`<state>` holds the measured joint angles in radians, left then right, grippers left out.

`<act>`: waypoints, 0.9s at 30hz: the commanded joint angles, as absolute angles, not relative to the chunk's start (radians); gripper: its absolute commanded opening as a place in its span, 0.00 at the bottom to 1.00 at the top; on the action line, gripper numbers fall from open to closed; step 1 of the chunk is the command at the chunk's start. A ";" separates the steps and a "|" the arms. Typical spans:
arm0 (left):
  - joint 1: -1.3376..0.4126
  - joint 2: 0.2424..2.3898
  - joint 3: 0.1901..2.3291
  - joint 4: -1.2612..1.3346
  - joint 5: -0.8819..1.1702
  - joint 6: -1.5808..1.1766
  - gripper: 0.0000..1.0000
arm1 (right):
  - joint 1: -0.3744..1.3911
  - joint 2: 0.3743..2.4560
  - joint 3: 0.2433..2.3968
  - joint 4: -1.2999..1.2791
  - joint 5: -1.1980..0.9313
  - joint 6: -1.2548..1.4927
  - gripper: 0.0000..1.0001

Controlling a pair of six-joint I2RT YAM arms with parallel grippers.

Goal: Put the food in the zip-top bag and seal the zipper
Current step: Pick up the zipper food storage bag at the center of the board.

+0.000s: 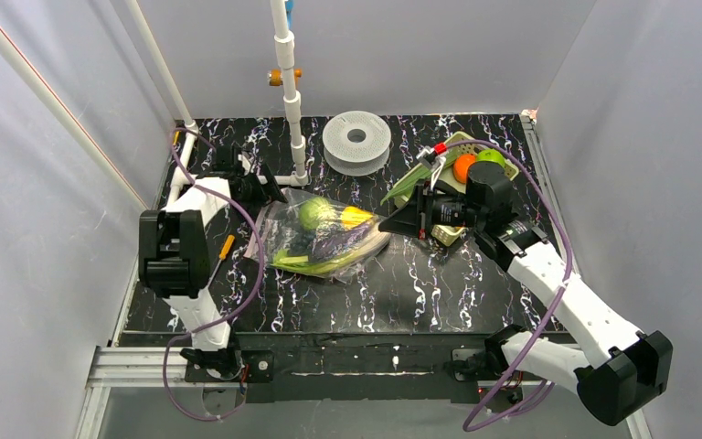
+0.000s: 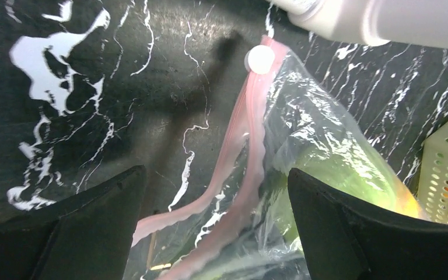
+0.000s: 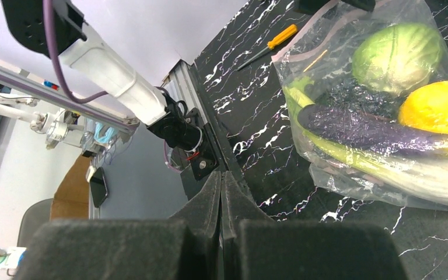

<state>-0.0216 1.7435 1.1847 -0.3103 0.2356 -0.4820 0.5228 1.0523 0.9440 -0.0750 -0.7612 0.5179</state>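
the zip-top bag (image 1: 324,240) lies left of centre on the black marbled table (image 1: 439,283). it holds the pale green round head (image 1: 313,212), yellow piece (image 1: 355,217), eggplant (image 1: 334,243) and stalk (image 1: 303,262). the left gripper (image 2: 214,181) sits at the bag's far-left edge, its jaws spread wide. the zipper (image 2: 242,146) runs between them, clear of both fingers. the right gripper (image 3: 221,192), fingers pressed together on nothing, hangs at the bag's right corner, just left of the basket (image 1: 512,171). dark tabletop shows between the bag's near edge and the front rail. a screwdriver (image 1: 226,247) lies near its left edge.

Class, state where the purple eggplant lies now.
Top view: the eggplant lies inside the zip-top bag, left of centre, between the yellow piece and the pale stalk.
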 commanded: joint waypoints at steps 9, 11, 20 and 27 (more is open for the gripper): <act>-0.020 1.802 1.143 -0.182 0.513 -0.469 0.47 | 0.520 1.015 0.930 -0.073 -0.759 0.507 0.03; -0.020 1.783 1.139 -0.190 0.518 -0.469 0.26 | 0.520 1.018 0.925 -0.065 -0.761 0.517 0.03; -0.065 1.439 1.092 -0.242 0.495 -0.411 0.00 | 0.520 1.018 0.921 -0.079 -0.752 0.491 0.03; -0.366 1.241 1.317 -0.479 0.539 -0.096 0.00 | 0.523 1.098 1.060 -0.148 -0.753 0.438 0.11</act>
<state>-0.2543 1.2957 1.1954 -0.3367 0.5087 -0.2844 0.5232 1.0691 0.9489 -0.1211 -0.7544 0.4900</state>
